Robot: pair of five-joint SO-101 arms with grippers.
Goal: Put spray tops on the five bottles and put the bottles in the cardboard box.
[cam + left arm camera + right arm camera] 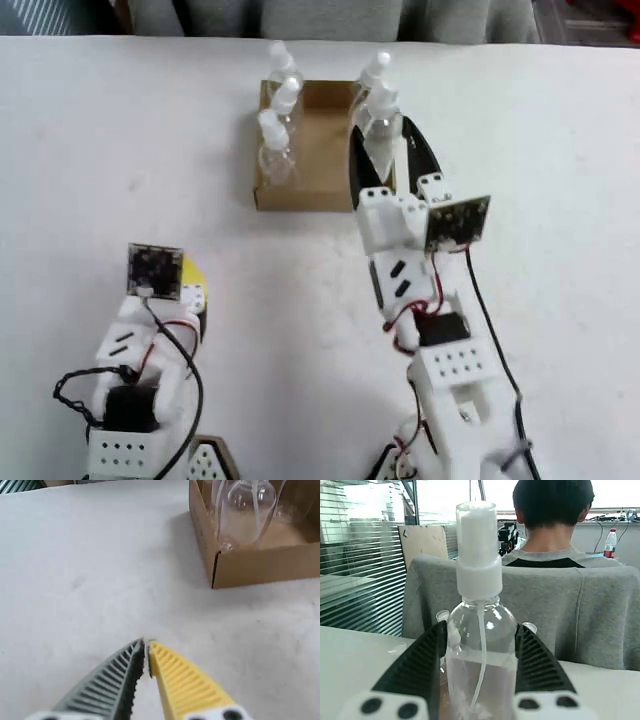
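Between right end effector (481,627) fingers, upright spray-topped bottle (480,675), at cardboard box (322,160) edge

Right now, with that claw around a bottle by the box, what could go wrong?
The right gripper grips a bottle just inside the right wall of the cardboard box. As it pulls away, a finger might snag that wall and drag the box. The tall bottle might also tip when let go and knock the bottle behind it, which stands close.
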